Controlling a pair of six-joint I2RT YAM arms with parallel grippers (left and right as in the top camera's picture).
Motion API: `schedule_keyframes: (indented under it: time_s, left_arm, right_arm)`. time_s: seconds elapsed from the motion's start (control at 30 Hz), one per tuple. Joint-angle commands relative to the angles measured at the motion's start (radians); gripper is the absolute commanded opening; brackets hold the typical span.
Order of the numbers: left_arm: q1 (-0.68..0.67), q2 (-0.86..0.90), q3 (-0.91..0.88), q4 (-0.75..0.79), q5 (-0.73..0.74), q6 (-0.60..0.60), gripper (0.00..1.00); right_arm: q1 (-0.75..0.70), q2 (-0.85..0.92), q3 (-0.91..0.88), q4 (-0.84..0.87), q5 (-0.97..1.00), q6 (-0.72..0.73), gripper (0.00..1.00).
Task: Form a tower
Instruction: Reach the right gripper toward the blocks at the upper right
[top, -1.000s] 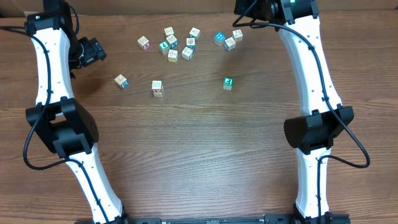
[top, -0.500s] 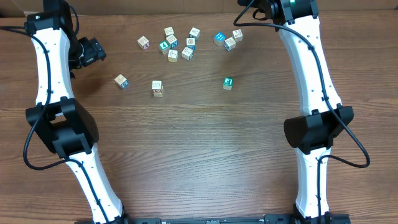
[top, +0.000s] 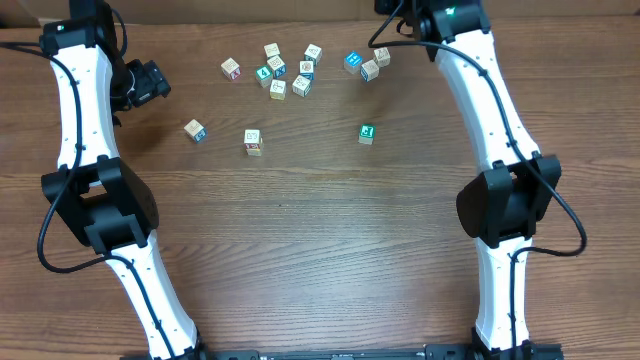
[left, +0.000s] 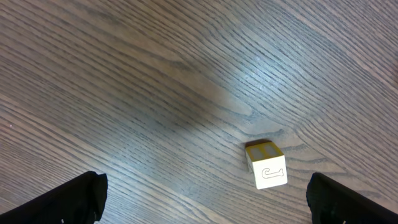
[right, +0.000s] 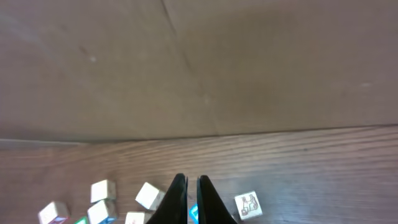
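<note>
Table (top: 320, 230): wood grain.
Tower (top: 253, 142): near-left of centre, apart from the other cubes.
Green cube (top: 366, 133): alone, to the right.
Left gripper (top: 152, 84): far left, jaws wide apart, holding nothing.
Cube cluster (top: 301, 85): far centre.
Right gripper (right: 191, 180): far edge, jaws closed together, holding nothing.

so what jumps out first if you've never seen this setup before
A bunch of small alphabet cubes scattered at the far edge of the wooden table catches the eye first, with a green-faced cube sitting alone nearer the middle. In the wrist views, the left claw gapes wide with a single pale cube lying just ahead of it. The right claw is pinched shut on nothing, pointing over the cubes toward the wall at the far edge.
</note>
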Motion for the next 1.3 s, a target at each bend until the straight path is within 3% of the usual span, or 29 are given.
schedule_keyframes:
  time_s: [0.0, 0.1, 0.17, 0.2, 0.33, 0.53, 0.87, 1.27]
  left_arm:
    - [0.002, -0.019, 0.018, 0.002, -0.002, -0.021, 1.0]
    - [0.002, -0.019, 0.018, 0.002, -0.002, -0.021, 1.0]
    - [0.002, -0.019, 0.018, 0.002, -0.002, -0.021, 1.0]
    - [0.002, -0.019, 0.018, 0.002, -0.002, -0.021, 1.0]
    - [0.002, -0.019, 0.018, 0.002, -0.002, -0.021, 1.0]
    - [0.002, -0.019, 0.018, 0.002, -0.002, -0.021, 1.0]
    - [0.002, -0.019, 0.018, 0.002, -0.002, -0.021, 0.99]
    - [0.0, -0.019, 0.018, 0.001, -0.002, -0.021, 0.99]
  right_arm:
    - [0.0, -0.022, -0.099, 0.087, 0.008, -0.01, 0.13]
    - [0.0, -0.022, -0.215, 0.212, 0.016, -0.028, 0.25]
    - [0.0, -0.022, -0.282, 0.282, 0.027, -0.031, 0.28]
    - [0.0, -0.022, -0.321, 0.323, 0.029, -0.031, 0.28]
    - [0.0, -0.019, -0.441, 0.449, 0.029, -0.031, 0.04]
    - [0.0, 0.011, -0.474, 0.505, 0.013, -0.031, 0.03]
    - [0.001, 0.015, -0.393, 0.412, -0.057, -0.022, 0.03]
    - [0.005, 0.14, -0.393, 0.458, -0.063, -0.028, 0.04]
